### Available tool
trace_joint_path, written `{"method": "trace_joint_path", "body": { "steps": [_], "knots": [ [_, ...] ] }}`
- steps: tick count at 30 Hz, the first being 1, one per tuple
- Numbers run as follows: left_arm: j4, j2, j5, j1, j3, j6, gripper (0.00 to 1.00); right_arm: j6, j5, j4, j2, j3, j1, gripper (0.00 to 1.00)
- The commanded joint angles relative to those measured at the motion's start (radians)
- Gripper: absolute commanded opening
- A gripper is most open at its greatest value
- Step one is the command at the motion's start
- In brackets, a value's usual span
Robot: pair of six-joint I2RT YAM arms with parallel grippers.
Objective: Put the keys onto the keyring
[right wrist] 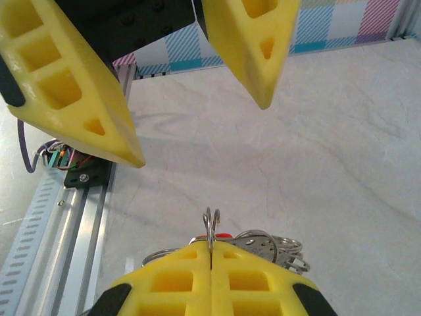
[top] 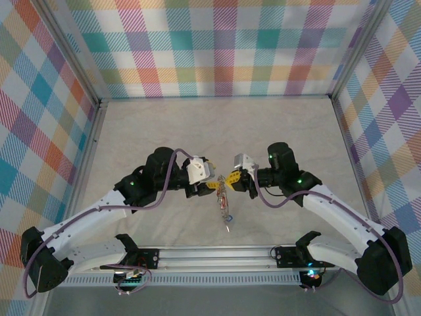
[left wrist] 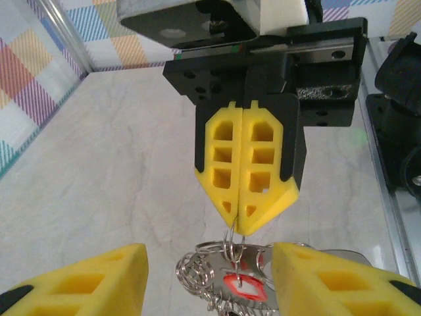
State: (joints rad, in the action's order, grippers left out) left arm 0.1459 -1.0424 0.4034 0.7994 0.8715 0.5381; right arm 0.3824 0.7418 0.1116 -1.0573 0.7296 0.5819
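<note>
My right gripper (top: 228, 182) is shut on the keyring (right wrist: 210, 220), a thin silver wire loop sticking up from between its yellow fingertips (right wrist: 191, 263). In the left wrist view the loop (left wrist: 231, 247) hangs from those shut tips. Below it dangles a bunch of small silver keys (top: 224, 203) with coiled rings; one has a red head (left wrist: 245, 288). My left gripper (left wrist: 209, 253) is open, one yellow finger on each side of the bunch, touching nothing. From the right wrist view its fingers (right wrist: 72, 85) stand apart above the loop. The bunch (right wrist: 263, 245) lies partly hidden behind my right fingers.
The pale marbled table (top: 217, 131) stretches behind both grippers. A metal rail (top: 217, 253) runs along the near edge, with wires (right wrist: 56, 158) at its end. Checked walls (top: 217, 46) close in the back and both sides.
</note>
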Motion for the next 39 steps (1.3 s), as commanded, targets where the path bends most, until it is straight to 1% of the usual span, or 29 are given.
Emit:
{"method": "trace_joint_path", "body": {
  "steps": [1,5,7,12,14,15,21,23,26,28,31,32,37,39],
  "knots": [
    [-0.028,-0.021,0.05,-0.01,-0.005,-0.011,0.52,0.027,0.052,-0.102,0.024,-0.015,0.002,0.0],
    [-0.014,-0.046,0.098,-0.01,0.006,0.003,0.48,0.027,0.057,-0.138,0.028,-0.029,0.002,0.0],
    [0.007,-0.062,0.107,-0.013,0.015,0.016,0.42,0.027,0.062,-0.155,0.032,-0.037,0.002,0.0],
    [0.035,-0.096,0.158,-0.045,0.023,0.033,0.41,0.038,0.076,-0.17,0.034,-0.047,0.002,0.0],
    [0.042,-0.105,0.184,-0.051,0.033,0.043,0.38,0.038,0.08,-0.17,0.033,-0.045,0.003,0.0],
    [0.05,-0.113,0.193,-0.052,0.04,0.051,0.35,0.04,0.085,-0.17,0.032,-0.045,0.002,0.0],
    [0.07,-0.145,0.24,-0.051,0.073,0.076,0.28,0.039,0.102,-0.181,0.012,-0.041,0.004,0.0],
    [0.073,-0.148,0.244,-0.052,0.08,0.078,0.27,0.041,0.102,-0.178,0.01,-0.041,0.006,0.0],
    [0.083,-0.148,0.251,-0.052,0.083,0.084,0.15,0.05,0.096,-0.166,0.008,-0.038,0.007,0.0],
    [0.098,-0.149,0.259,-0.053,0.087,0.092,0.1,0.059,0.092,-0.155,0.006,-0.036,0.009,0.0],
    [0.121,-0.15,0.252,-0.053,0.094,0.104,0.04,0.068,0.081,-0.139,0.007,-0.035,0.01,0.0],
    [0.124,-0.152,0.246,-0.054,0.099,0.111,0.0,0.077,0.076,-0.121,0.004,-0.03,0.011,0.0],
    [0.278,-0.169,0.191,-0.053,0.166,0.173,0.0,0.148,0.021,0.015,-0.008,0.003,0.014,0.0],
    [0.353,-0.181,0.169,-0.053,0.21,0.21,0.0,0.163,-0.002,0.054,-0.014,0.012,0.015,0.09]
  ]
}}
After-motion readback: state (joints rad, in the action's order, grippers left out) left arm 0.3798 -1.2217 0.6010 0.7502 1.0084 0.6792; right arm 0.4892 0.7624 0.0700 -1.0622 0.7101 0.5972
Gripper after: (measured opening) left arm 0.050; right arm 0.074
